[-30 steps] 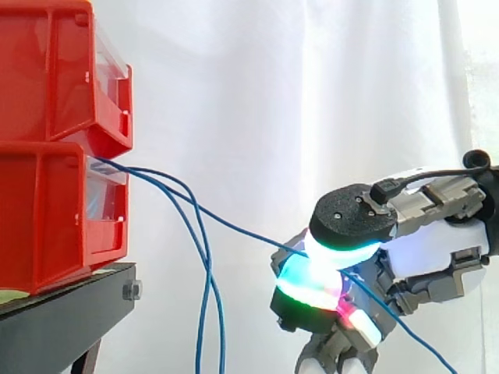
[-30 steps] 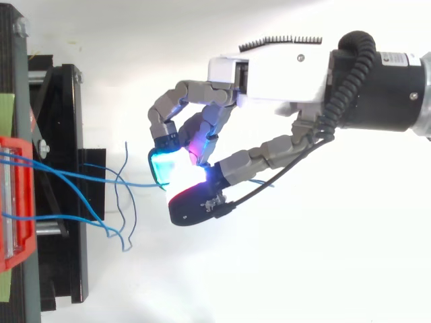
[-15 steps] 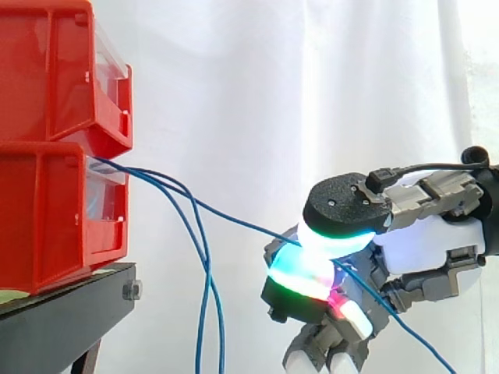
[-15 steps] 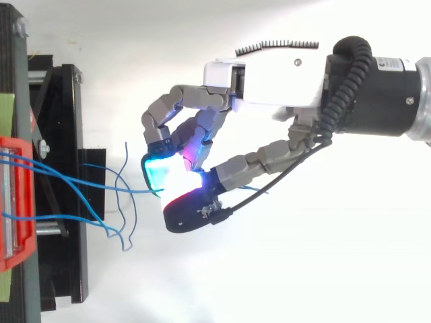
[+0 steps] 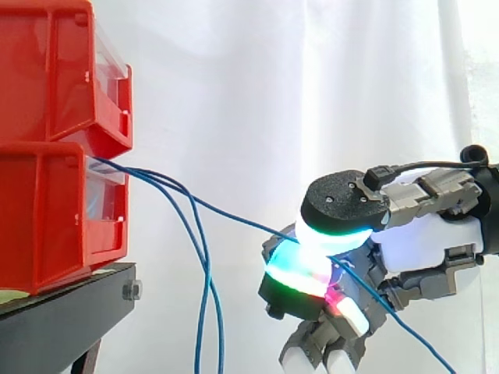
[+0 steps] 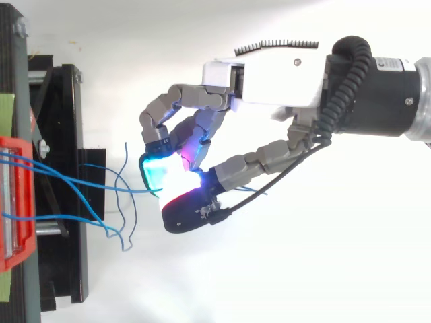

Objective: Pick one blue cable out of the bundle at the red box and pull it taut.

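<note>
At the lip of the lower red box (image 5: 47,218), on the black stand (image 5: 62,312): origin of the blue cable (image 5: 226,217) singled out of the bundle. Slopes down and away to the hand (image 5: 425,238) in a nearly straight line, faintly bowed, so probably just short of fully taut. Passes between a glowing fingertip (image 5: 300,273) and the thumb pad, then trails off below toward the lower right. Other cables (image 5: 207,312): slack, hanging near the box and apart from the hand, hence clearly separated from the chosen strand. Hand clenched on that one cable in a pinch, other fingers curled beneath; fingertips toward the box, wrist roughly level, well clear of the stand, before the white curtain (image 5: 312,78).
</note>
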Robot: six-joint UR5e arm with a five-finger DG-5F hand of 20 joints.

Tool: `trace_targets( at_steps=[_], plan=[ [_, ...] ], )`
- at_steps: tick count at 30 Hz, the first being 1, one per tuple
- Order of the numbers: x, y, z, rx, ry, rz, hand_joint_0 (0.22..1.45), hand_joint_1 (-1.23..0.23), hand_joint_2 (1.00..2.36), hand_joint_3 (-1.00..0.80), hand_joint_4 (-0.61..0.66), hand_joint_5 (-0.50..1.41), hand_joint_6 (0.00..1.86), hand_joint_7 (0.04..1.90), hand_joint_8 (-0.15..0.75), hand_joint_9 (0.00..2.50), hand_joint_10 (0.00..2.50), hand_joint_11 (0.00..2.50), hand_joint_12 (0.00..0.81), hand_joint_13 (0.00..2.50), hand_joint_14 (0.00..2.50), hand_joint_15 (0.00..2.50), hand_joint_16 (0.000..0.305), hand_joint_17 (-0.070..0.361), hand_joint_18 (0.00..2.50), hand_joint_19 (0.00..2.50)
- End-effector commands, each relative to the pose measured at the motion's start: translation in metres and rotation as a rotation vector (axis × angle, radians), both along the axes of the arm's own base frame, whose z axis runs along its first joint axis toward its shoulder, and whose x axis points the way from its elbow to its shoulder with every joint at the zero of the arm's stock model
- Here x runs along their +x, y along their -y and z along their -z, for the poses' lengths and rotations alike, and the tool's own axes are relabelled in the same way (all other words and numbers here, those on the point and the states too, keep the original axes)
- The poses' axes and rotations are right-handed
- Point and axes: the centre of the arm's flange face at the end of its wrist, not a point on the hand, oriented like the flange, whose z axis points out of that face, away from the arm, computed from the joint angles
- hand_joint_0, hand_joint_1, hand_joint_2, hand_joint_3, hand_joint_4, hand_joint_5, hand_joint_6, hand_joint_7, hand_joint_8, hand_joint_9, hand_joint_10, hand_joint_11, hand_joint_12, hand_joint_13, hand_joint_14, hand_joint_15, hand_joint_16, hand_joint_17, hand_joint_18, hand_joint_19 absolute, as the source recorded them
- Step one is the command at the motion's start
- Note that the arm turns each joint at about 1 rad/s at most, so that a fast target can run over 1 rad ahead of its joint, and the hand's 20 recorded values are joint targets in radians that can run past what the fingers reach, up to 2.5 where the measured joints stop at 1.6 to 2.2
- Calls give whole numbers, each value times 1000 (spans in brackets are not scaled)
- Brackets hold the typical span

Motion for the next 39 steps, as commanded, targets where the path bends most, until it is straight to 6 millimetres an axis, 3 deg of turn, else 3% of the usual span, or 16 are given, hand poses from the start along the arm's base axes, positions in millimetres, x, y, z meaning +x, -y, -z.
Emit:
trace_targets(
  at_steps=[1,39],
  plan=[
    [0,0,0,0,0,0,517,-829,1372,-56,70,-67,868,1318,418,1015,12,639,451,673,10,306,69,156,722,360],
    [-1,3,1,-1,-3,6,526,-826,1342,-61,78,-69,872,1301,415,1074,13,674,438,695,10,322,68,154,748,384]
  ],
)
